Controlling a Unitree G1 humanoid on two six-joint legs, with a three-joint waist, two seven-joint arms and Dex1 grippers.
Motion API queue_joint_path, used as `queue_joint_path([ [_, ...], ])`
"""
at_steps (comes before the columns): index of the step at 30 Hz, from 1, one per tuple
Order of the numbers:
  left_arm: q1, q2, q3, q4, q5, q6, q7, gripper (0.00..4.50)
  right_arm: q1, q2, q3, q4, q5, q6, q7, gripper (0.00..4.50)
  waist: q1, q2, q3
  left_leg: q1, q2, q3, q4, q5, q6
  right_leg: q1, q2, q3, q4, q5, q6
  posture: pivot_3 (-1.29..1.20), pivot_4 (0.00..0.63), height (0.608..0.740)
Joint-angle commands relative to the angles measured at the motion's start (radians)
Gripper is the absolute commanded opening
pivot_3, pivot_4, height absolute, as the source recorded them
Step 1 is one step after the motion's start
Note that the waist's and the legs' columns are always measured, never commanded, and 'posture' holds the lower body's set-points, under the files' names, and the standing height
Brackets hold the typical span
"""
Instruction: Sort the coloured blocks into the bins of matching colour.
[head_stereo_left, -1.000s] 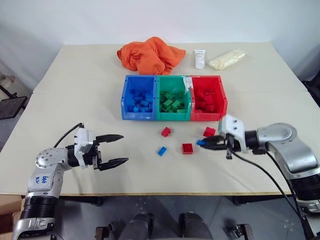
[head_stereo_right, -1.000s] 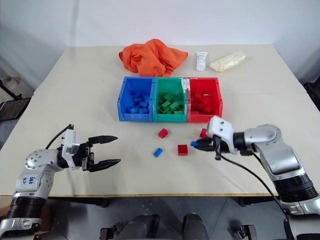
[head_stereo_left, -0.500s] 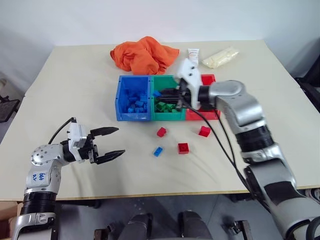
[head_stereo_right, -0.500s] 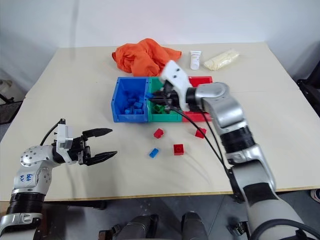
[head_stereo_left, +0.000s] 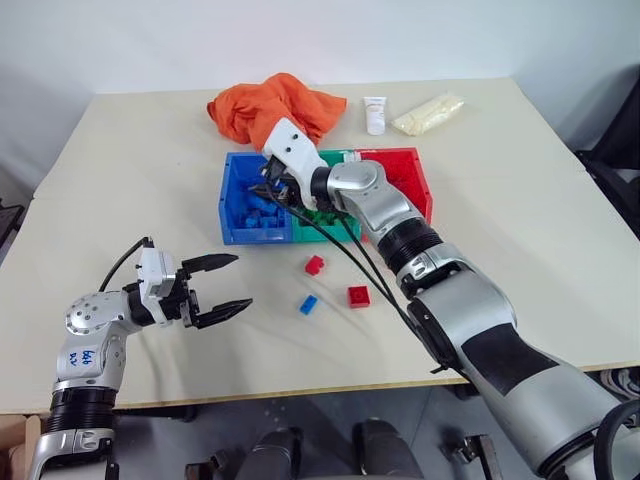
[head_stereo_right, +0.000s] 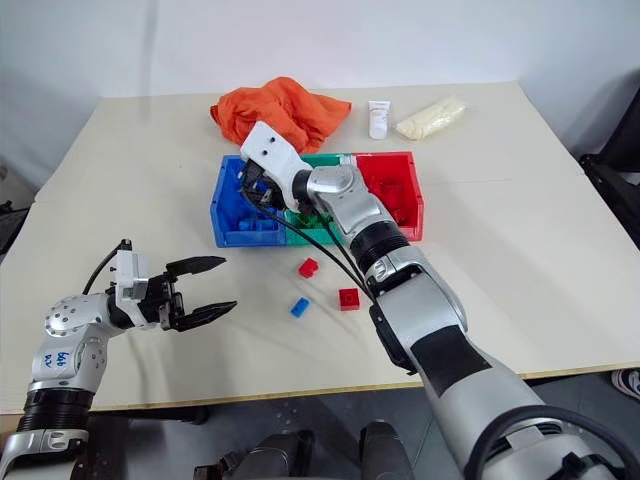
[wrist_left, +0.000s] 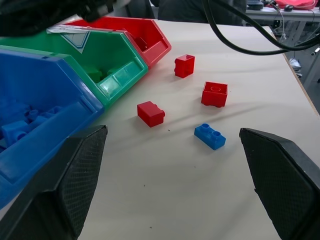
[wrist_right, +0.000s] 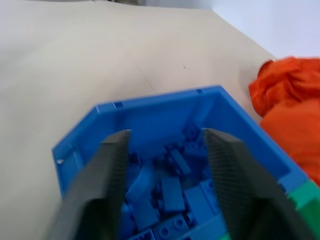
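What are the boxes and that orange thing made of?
The bins look like hard, smooth plastic: stiff straight walls with a slight shine. The orange thing looks like soft cloth, matte, crumpled into folds. The blocks on the table also look like glossy moulded plastic, with round studs on top.

We could make out only some blue handwriting on the left arm (head_stereo_left: 84, 357), too small to read; no other text was legible to us.
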Motion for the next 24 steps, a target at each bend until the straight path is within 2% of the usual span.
queue_joint_path([
  [1,-0.019,0.014,0.021,-0.007,-0.014,-0.02,-0.007,4.5,-0.043,-0.017,-0.045,-0.027,0.008,-0.05,0.01,3.93,0.0,0.0,0.0,0.0,0.0,0.0,0.0,0.0,0.0,-0.001,0.0,0.0,0.001,0.0,0.0,0.0,0.15,0.74],
  [3,-0.028,0.014,0.017,0.0,-0.014,-0.021,-0.011,4.5,-0.027,-0.033,-0.056,-0.059,0.015,-0.06,0.049,4.46,0.0,0.0,0.0,0.0,0.0,0.0,0.0,0.0,-0.001,-0.001,0.0,0.0,0.002,0.0,0.0,0.0,0.15,0.74],
  [6,-0.042,0.01,0.01,0.011,-0.013,-0.021,-0.02,4.5,0.051,-0.084,-0.069,-0.197,0.047,-0.051,0.162,4.46,0.0,0.0,0.0,0.0,0.0,0.0,0.0,0.0,-0.001,-0.002,-0.001,0.001,0.004,0.0,0.0,0.0,0.15,0.74],
  [10,-0.062,0.007,0.0,0.038,-0.005,-0.025,-0.035,4.5,0.288,-0.23,-0.044,-0.605,0.124,0.085,0.371,4.46,0.009,-0.001,-0.001,0.0,0.0,-0.004,0.006,-0.001,-0.002,-0.002,-0.001,0.001,0.005,0.0,0.0,0.0,0.15,0.74],
  [13,-0.075,0.002,-0.006,0.059,0.0,-0.03,-0.041,4.5,0.512,-0.393,-0.069,-0.933,0.228,0.207,0.502,4.46,0.015,-0.001,-0.001,-0.004,0.0,-0.005,0.01,-0.003,0.0,-0.002,-0.001,0.001,0.005,0.0,0.0,0.0,0.15,0.74],
  [18,-0.077,-0.001,-0.009,0.077,-0.002,-0.042,-0.056,4.5,0.774,-0.625,-0.155,-1.219,0.339,0.378,0.566,4.46,0.022,-0.001,-0.001,-0.004,0.0,-0.004,0.011,-0.004,-0.001,-0.002,-0.001,0.001,0.0,0.0,0.0,0.0,0.15,0.74],
  [24,-0.062,0.0,-0.007,0.084,-0.005,-0.05,-0.069,4.5,1.039,-0.854,-0.318,-1.338,0.382,0.473,0.551,4.46,0.043,-0.001,-0.001,-0.004,0.001,-0.001,0.01,-0.004,-0.002,0.001,0.0,0.001,-0.012,0.0,0.0,0.0,0.15,0.74],
])
